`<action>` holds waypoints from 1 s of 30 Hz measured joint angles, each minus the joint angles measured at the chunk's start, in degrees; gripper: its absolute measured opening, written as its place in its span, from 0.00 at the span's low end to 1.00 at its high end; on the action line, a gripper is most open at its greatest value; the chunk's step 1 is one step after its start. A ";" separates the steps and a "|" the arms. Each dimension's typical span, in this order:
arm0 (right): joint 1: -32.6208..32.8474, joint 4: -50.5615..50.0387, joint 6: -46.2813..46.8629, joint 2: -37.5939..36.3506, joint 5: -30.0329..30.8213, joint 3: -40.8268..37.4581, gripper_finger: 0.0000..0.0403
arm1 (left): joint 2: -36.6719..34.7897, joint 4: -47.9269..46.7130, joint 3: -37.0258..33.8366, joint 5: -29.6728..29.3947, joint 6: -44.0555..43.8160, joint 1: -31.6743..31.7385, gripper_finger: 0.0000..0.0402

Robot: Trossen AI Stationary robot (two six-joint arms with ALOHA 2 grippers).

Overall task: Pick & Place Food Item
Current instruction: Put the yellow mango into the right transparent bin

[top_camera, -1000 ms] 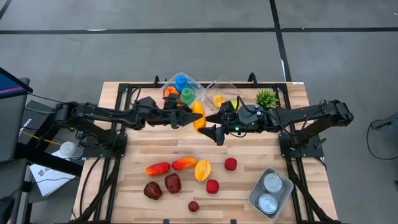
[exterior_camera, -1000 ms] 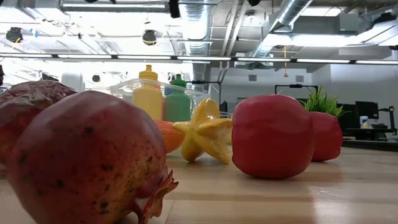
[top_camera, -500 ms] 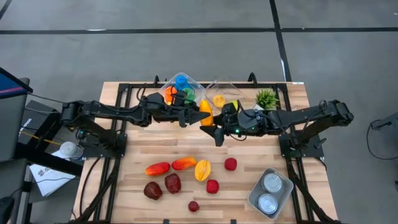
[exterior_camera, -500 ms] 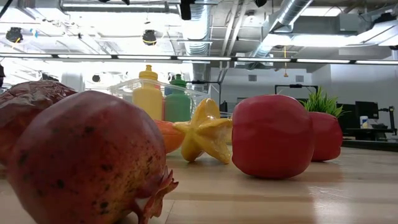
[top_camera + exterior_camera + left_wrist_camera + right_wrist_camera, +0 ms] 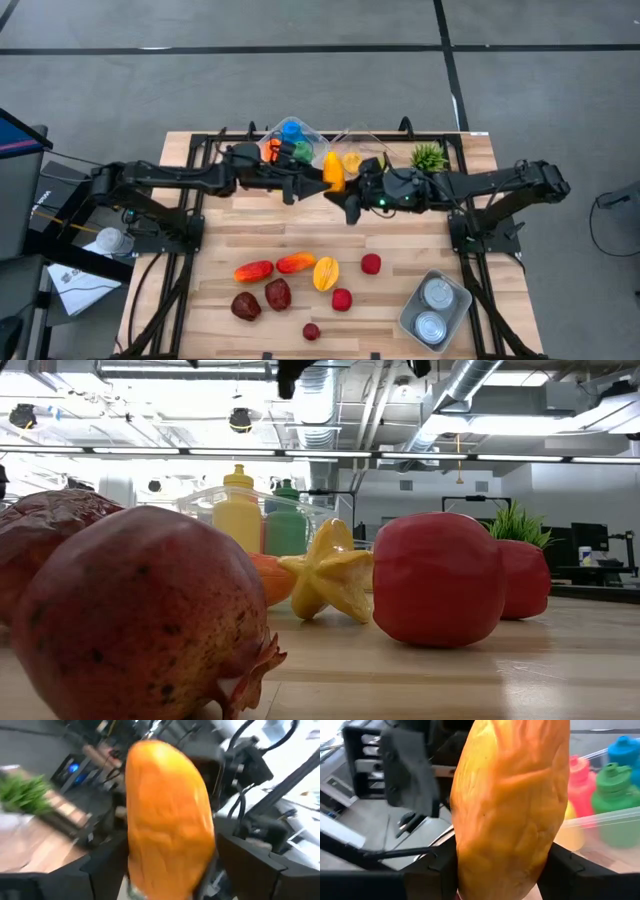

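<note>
The main risk here is a drop in mid-handover: the orange food item (image 5: 333, 170) hangs in the air between the left end effector (image 5: 316, 177) and the right end effector (image 5: 350, 192), above the far middle of the table (image 5: 400, 300), and if one lets go before the other has a firm hold, the fruit could fall to the wood and roll. A pinch set too near one tip of the long, smooth fruit could also let it swivel or slip out. In the left wrist view the orange item (image 5: 170, 820) stands upright between that arm's dark fingers, which sit wide at its flanks; whether they press on it cannot be told. In the right wrist view the same item (image 5: 507, 805) fills the space between that arm's fingers, which flank its lower half, about half open, and a firm grip is not certain either. The clear bin of bottles (image 5: 295, 140) lies just behind the meeting point.
</note>
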 joint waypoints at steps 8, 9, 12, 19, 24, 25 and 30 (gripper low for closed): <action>-7.23 -13.75 3.54 -0.92 0.60 -0.10 0.48 | -9.61 -13.76 -1.31 0.41 2.50 5.38 0.76; -8.79 -16.79 4.73 -0.92 0.55 0.00 0.49 | -11.03 -15.64 -1.32 0.25 3.25 5.93 0.76; -14.45 -26.28 6.46 -0.39 0.43 -0.07 0.50 | -15.26 -21.32 -1.32 -0.42 5.07 7.10 0.76; -27.62 -29.31 -2.52 5.80 -6.22 0.07 0.48 | -23.36 -31.99 -1.44 -3.62 9.32 7.44 0.76; -33.94 -35.42 -9.61 13.60 -10.17 2.82 0.49 | -27.42 -38.21 -1.39 -4.41 10.26 7.44 0.76; -34.92 -37.38 -10.46 15.10 -10.15 3.64 0.49 | -28.08 -40.26 -1.39 -4.68 10.27 7.44 0.76; -37.59 -41.25 -16.68 22.24 -10.08 8.22 0.49 | -30.77 -47.29 -1.39 -5.09 10.44 7.44 0.75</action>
